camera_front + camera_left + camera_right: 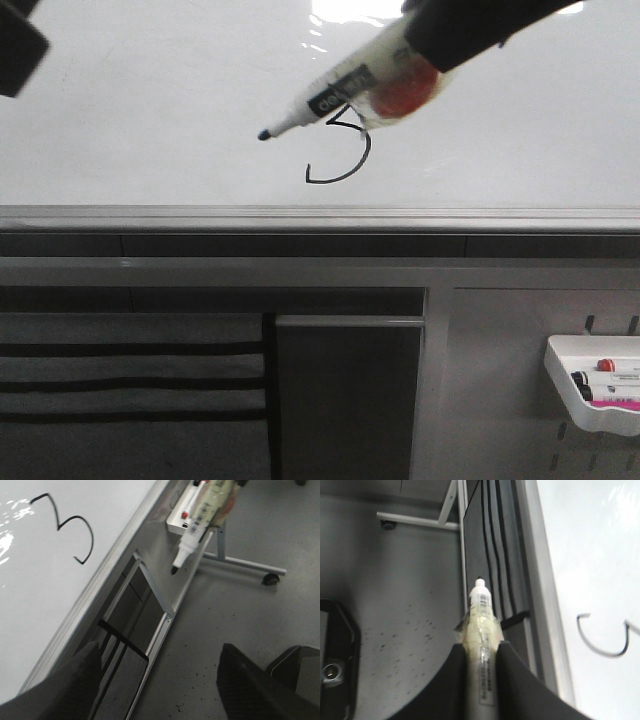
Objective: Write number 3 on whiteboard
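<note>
The whiteboard (150,120) fills the upper part of the front view. A black number 3 (360,165) is drawn on it, its top partly hidden behind the marker (320,100). My right gripper (430,40) is shut on that marker's barrel, which is wrapped in tape. The black tip points left, clear of the board, to the left of the digit. In the right wrist view the fingers (515,680) clamp the marker (481,625). My left gripper (157,680) is open and holds nothing, off the board's left side. The 3 (91,532) shows whole in the left wrist view.
A grey metal rail (320,218) runs under the board. Below right, a pegboard panel carries a white tray (560,375) with spare markers. A dark striped panel (130,380) sits lower left. A stand leg with a caster (270,578) rests on the grey floor.
</note>
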### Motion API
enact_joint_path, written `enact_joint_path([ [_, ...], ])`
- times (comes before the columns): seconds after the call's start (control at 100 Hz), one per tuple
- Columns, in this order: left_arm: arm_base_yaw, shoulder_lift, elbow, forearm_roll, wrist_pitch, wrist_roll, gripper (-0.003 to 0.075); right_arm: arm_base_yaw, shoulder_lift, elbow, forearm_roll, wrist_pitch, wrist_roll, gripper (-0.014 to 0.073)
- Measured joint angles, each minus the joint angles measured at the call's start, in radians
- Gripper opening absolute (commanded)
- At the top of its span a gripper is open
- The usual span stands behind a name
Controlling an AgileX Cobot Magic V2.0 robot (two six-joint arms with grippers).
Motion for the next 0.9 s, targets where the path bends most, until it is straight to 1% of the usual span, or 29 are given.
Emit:
enact_joint_path([
  [0.12,-0.056,0.112,-0.067,0.000,0.000,0.074,0.0459,0.029,0.000,0.000,0.000,-0.024,-0.056,0.0008],
  [0.26,-0.094,0.214,-0.145,0.000,0.000,0.107,0.0459,0.037,0.000,0.000,0.000,-0.042,-0.077,0.0008],
  [0.49,-0.124,0.339,-0.222,0.000,-0.004,0.126,0.0459,0.037,0.000,0.000,0.000,-0.066,-0.081,0.0008],
  [0.69,-0.140,0.387,-0.252,0.000,-0.006,0.148,0.0453,0.037,0.000,0.000,0.000,-0.078,-0.081,0.0008],
  [0.76,-0.140,0.387,-0.255,0.000,-0.006,0.148,0.0405,0.037,0.000,0.000,0.000,-0.080,-0.082,0.0008],
  [0.86,-0.140,0.387,-0.259,0.000,-0.006,0.149,0.0293,0.037,0.000,0.000,0.000,-0.080,-0.082,0.0008],
  [0.9,-0.140,0.387,-0.259,0.000,-0.006,0.150,0.0260,0.037,0.000,0.000,0.000,-0.080,-0.083,0.0008],
])
